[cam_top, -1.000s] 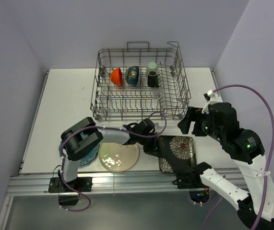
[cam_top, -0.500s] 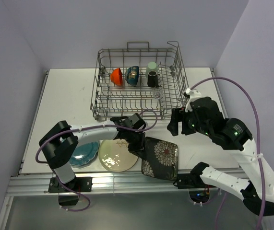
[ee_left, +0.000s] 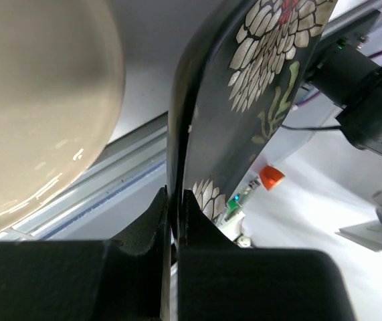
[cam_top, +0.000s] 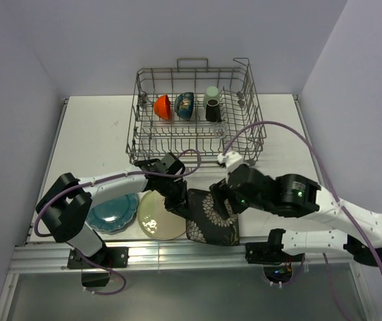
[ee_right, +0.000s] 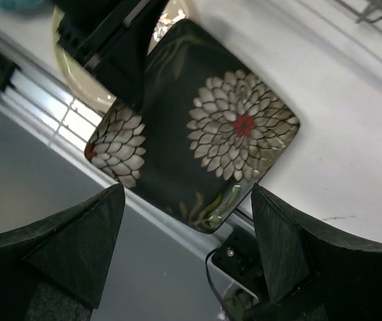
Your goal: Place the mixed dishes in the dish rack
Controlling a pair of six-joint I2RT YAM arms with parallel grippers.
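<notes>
Black square floral plate (cam_top: 211,217): tipped up on edge at near edge of counter (cam_top: 97,134), just beside cream round plate (cam_top: 158,217), well short of dish rack (cam_top: 197,144). Left gripper (ee_left: 175,200) pinches plate's rim, thin hold. Right gripper (cam_top: 223,200) spread wide above floral face, touching nothing. Likely step: handover or two-arm steadying. Right should seat squarely on opposite rim before left lets go. Keep plate upright, lift clear of cream plate, slot between free tines.

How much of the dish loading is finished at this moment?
Done: red-orange bowl, dark bowl, pale green cup and mug sit in the dish rack. In hand: the left gripper pinches the black square floral plate; right gripper open above it. Left: cream round plate and teal scalloped plate, on the table.
</notes>
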